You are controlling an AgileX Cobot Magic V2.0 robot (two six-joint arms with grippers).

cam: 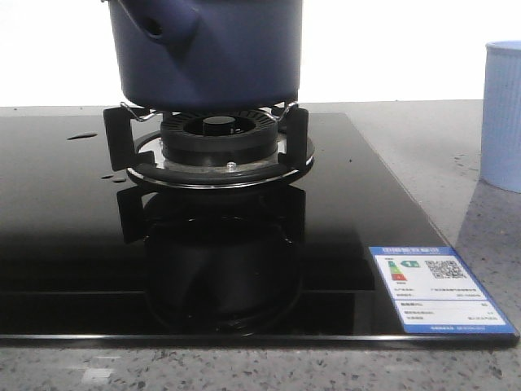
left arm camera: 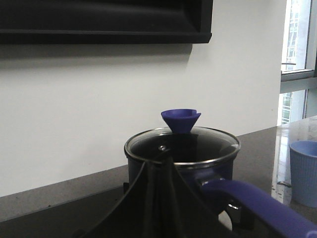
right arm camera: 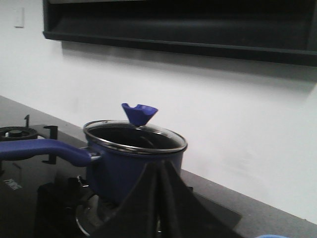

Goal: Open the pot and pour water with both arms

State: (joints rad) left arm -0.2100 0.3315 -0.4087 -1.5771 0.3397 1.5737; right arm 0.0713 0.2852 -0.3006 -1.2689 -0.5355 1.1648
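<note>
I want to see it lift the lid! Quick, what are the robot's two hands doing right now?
Left gripper: fingers closed together, holding nothing, short of the pot.
Right gripper: fingers closed together too, empty.
The lid is still on.

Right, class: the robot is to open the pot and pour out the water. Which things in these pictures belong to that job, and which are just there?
Belong to the job:
pot
glass lid
blue knob
pot handle
pale blue cup

Just there:
burner
black hob
label sticker
</note>
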